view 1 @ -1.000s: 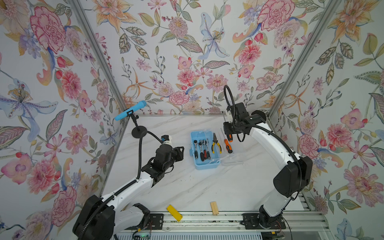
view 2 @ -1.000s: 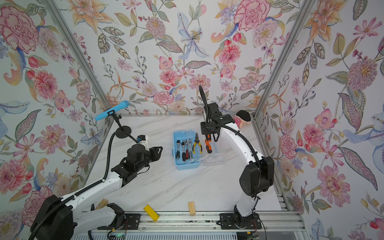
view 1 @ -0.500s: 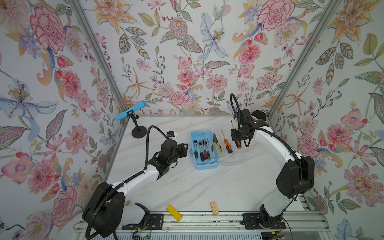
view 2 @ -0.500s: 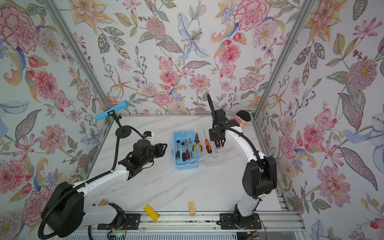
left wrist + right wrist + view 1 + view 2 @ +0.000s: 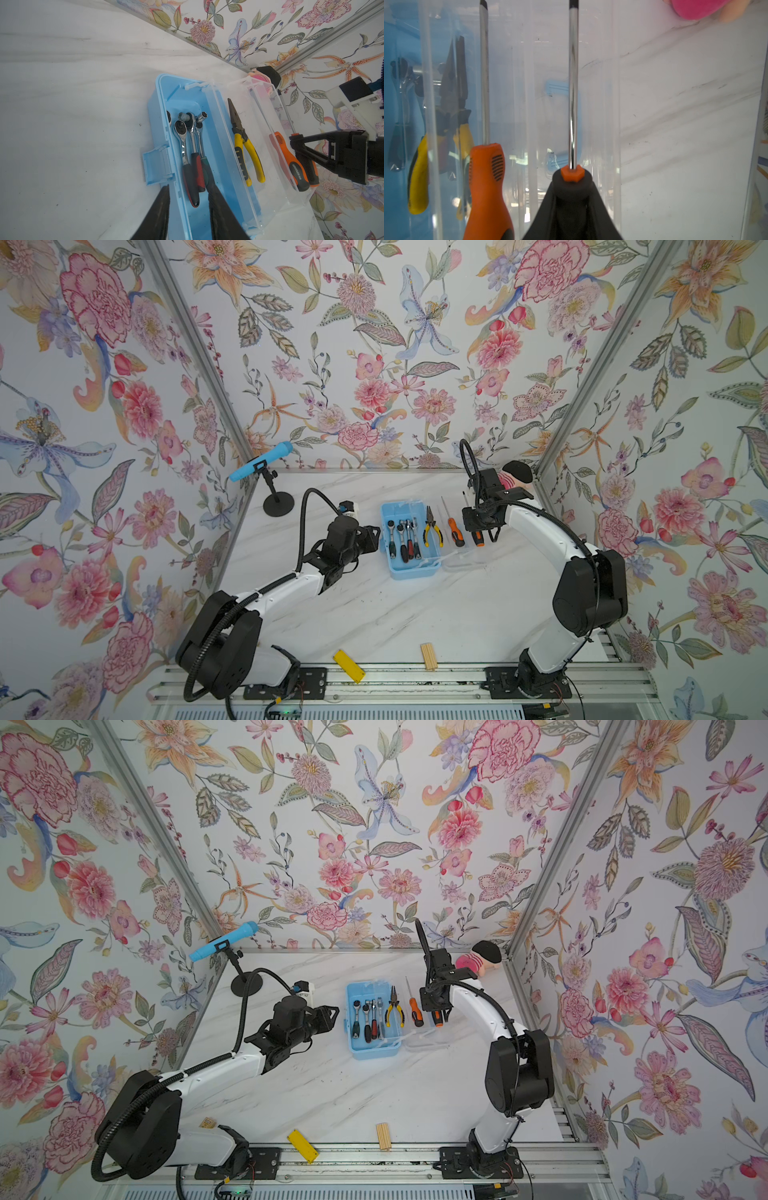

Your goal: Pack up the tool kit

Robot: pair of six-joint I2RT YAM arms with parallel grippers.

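While floral-papered walls [image 5: 374, 364] close the white marbled worktop [image 5: 374, 614] on three sides, you have the tool box [image 5: 409, 570] open mid-worktop, nearer the far edge, with its clear lid [image 5: 457, 560] flat to its right. Ratchets [image 5: 405, 537] lie in the box. Pliers [image 5: 432, 526] sit at the hinge side, box or lid unclear. A loose screwdriver [image 5: 455, 531] rests on the lid. Your right gripper [image 5: 572, 182] is clamped on the held screwdriver [image 5: 573, 83]. Your left gripper [image 5: 188, 188] is empty, jaws apart at the box's left wall. Note the microphone [image 5: 259, 462] in the far left corner, the plush toy [image 5: 513, 477] far right, and the yellow block [image 5: 349, 664] and wooden block [image 5: 429, 655] at the near edge.
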